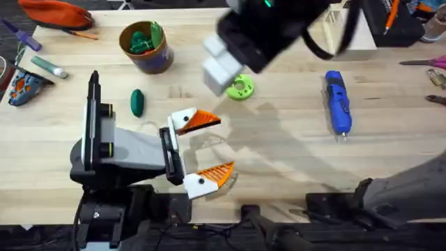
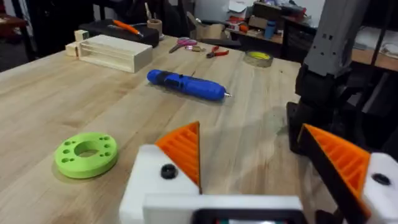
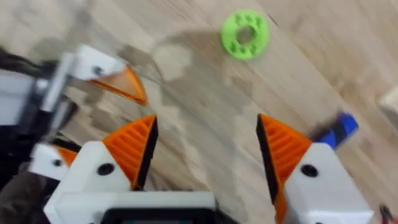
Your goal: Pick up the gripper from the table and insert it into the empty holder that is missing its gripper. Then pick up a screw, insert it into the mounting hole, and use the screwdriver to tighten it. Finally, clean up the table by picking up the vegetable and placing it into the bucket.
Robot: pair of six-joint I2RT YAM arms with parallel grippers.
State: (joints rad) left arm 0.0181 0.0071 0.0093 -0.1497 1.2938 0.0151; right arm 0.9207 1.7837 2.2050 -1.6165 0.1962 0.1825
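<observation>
Our right gripper, fingers spread and empty, hangs above the lime-green disc; since the orange gripper sits in its holder on the spread left gripper beside that disc, we should first locate a screw.

Blue screwdriver — dark green vegetable — tan bucket, blue band.
</observation>
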